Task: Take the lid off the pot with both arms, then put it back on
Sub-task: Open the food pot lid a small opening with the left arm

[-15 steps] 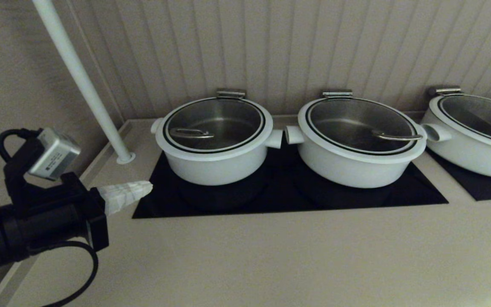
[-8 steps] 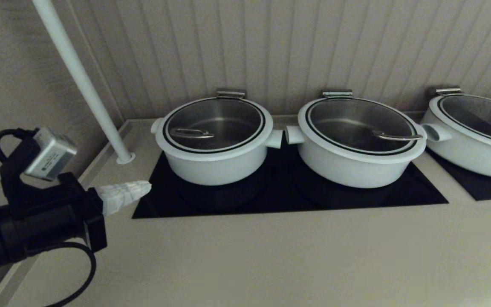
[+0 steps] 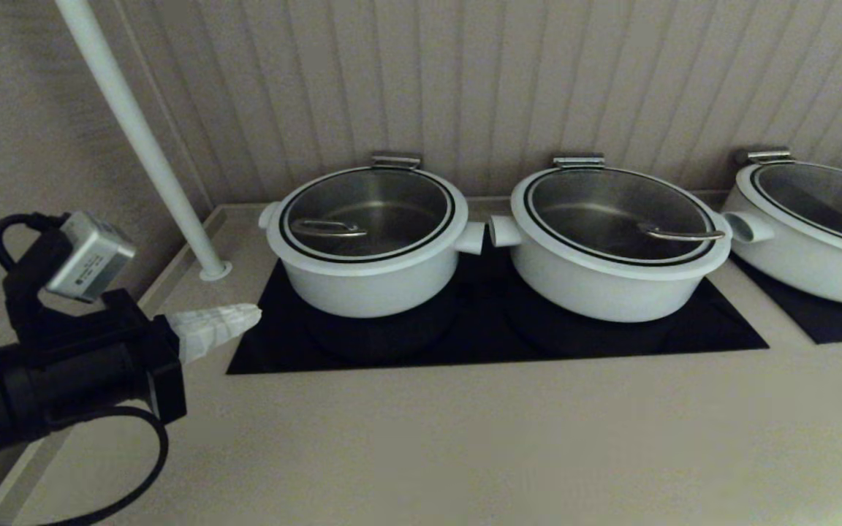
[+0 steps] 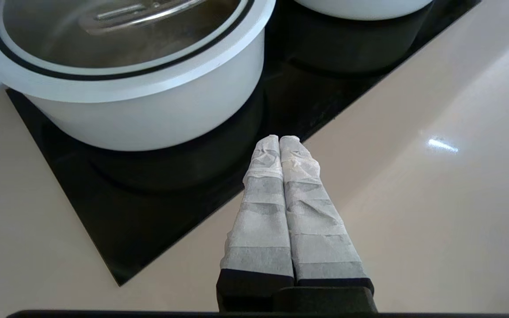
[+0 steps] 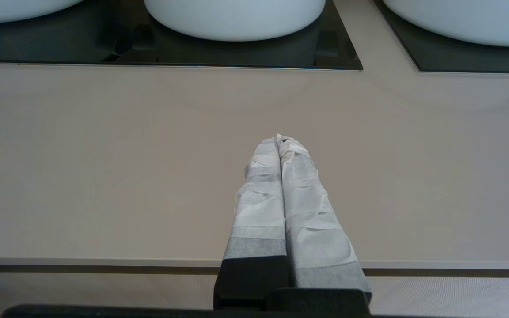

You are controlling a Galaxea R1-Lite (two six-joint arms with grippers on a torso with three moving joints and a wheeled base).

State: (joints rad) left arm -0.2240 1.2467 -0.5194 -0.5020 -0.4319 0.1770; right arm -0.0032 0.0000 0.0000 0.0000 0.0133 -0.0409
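The pot is the small white one at the left of the black cooktop. Its glass lid sits on it, the steel loop handle lying toward the left. My left gripper hovers low at the cooktop's left front corner, in front and to the left of the pot, shut and empty. In the left wrist view the shut fingers point at the cooktop's front edge, right of the pot. My right gripper is out of the head view; it is shut and empty over the bare counter, short of the cooktop.
A wider white lidded pot stands right of the small one, their stub handles nearly touching. A third pot is at the far right. A white pole rises at the back left. The beige counter stretches in front; its front edge shows.
The left arm has wobbled slightly and stays in about the same place. Pots and lids have not moved.
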